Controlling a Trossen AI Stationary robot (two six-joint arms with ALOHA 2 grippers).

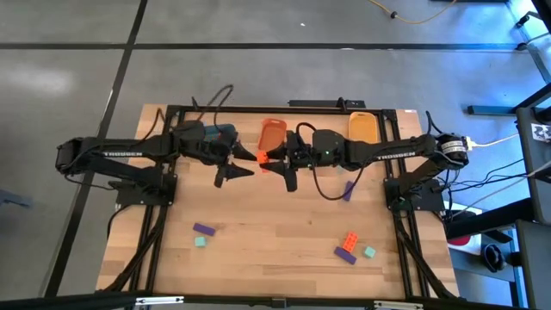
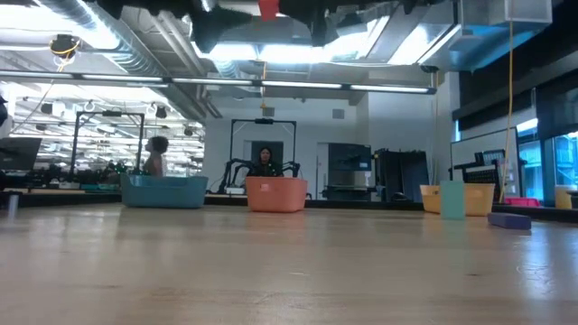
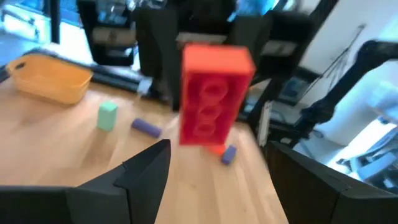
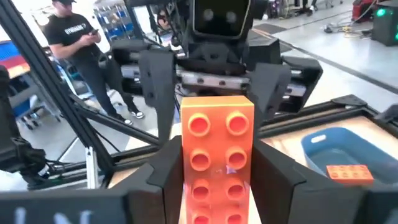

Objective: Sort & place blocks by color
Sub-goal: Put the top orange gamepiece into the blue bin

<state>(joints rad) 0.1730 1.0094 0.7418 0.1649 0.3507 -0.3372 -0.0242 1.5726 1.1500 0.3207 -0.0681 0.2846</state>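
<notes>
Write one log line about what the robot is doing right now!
right gripper: shut on orange brick | left gripper: open, facing it | both above table

From down low, the wooden table (image 2: pixel 289 271) stretches wide and flat. Far back on it sit three trays in a row: a blue tray (image 2: pixel 165 191), an orange tray (image 2: pixel 275 195) in the middle, and a yellow tray (image 2: pixel 459 199). A mint-green block (image 2: pixel 452 200) stands upright in front of the yellow tray, and a purple block (image 2: pixel 509 220) lies just beside it. High up, dark robot parts hang with a bit of red block (image 2: pixel 268 8) showing. Two people (image 2: pixel 265 162) are in the room behind.
</notes>
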